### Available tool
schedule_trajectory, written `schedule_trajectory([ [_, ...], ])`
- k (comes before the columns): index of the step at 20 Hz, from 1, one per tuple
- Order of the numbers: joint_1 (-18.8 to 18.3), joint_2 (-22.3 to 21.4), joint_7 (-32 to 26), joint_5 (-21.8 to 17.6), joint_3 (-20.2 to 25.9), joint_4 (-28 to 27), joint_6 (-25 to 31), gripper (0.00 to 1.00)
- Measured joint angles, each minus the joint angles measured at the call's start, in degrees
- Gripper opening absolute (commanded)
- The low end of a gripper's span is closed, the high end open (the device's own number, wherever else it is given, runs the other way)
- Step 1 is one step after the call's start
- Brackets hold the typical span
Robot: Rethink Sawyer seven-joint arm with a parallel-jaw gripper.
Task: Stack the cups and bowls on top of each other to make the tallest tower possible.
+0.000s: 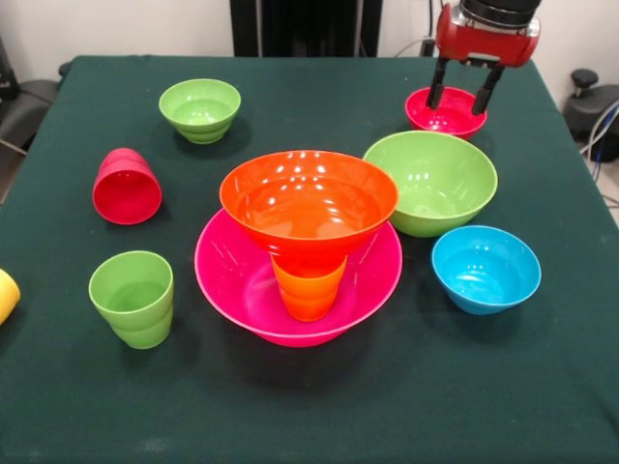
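Counting six bowls and four cups on the green-covered table (290,416), from largest down. The very large pink bowl (232,280) sits upright at the middle as the base of the tower (305,246); an orange cup (308,290) stands upright inside it, and the large orange bowl (308,198) rests upright on that cup. The large green bowl (432,182) stands just beside the pink bowl at picture right, close to the orange bowl's rim. The small blue bowl (486,269) sits in front of the large green one, apart from the pink bowl. The small green bowl (200,109) stands alone at the far left. The small red bowl (445,114) lies behind the large green bowl, and the gripper (462,97) hangs at it with fingers spread, one over the bowl's inside and one at its rim; contact cannot be confirmed. Of the remaining cups, the green cup (132,298) stands upright left of the pink bowl, the red cup (127,186) lies tipped on its side behind it, and the yellow cup (7,295) shows only partly at the left edge.
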Motion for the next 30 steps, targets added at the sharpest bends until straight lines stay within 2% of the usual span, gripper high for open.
schedule_trajectory([
  [12, 0.8, 0.9, 0.0, 0.0, -0.9, -0.1, 0.0, 1.0],
  [30, 1.7, 7.1, 0.0, 0.0, -3.8, -1.6, 0.0, 1.0],
])
